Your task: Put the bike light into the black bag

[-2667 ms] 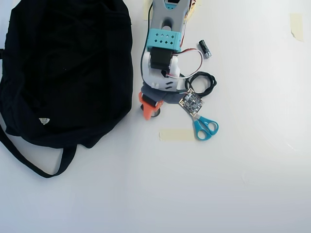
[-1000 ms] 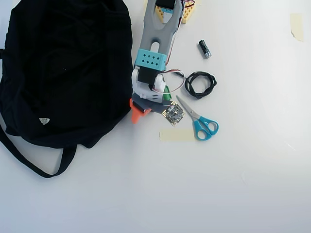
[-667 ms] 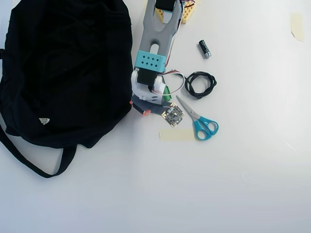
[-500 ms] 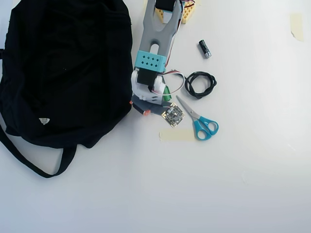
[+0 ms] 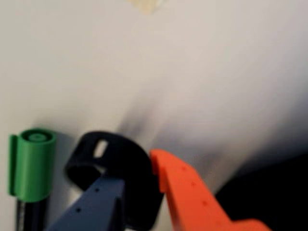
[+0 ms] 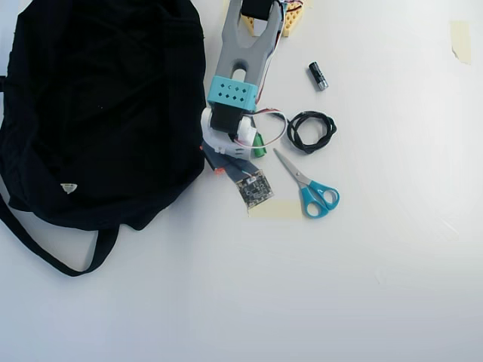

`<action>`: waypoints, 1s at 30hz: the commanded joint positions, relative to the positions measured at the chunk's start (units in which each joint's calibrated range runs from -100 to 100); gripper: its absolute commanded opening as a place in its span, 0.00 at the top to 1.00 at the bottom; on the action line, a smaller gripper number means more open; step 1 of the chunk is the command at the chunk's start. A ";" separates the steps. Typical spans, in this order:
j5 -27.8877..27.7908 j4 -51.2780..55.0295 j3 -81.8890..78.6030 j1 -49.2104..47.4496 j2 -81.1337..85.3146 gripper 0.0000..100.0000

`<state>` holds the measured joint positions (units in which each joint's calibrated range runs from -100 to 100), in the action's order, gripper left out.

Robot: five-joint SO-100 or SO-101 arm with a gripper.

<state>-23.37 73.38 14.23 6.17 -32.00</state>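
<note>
Orange and grey gripper fingers are shut at the bike light, just right of the green-capped marker, while the arm reaches down beside the black bag.

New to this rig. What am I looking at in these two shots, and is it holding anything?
It is one small robot arm on a white table. One picture looks straight down; the other comes from a camera on the arm's wrist.

Seen from above: a big black bag, scissors, a coiled cable and a small black cylinder.

Up close, the gripper, one finger orange and one grey, is shut at the bike light beside a green-capped marker. The blur hides whether it grips yet.
</note>
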 commanded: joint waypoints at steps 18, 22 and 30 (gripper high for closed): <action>12.52 26.10 31.05 -5.12 5.03 0.98; 18.02 26.10 30.87 -6.10 8.10 0.98; 27.20 26.19 30.33 -5.50 12.50 0.98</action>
<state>-0.51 98.80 42.69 0.66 -24.45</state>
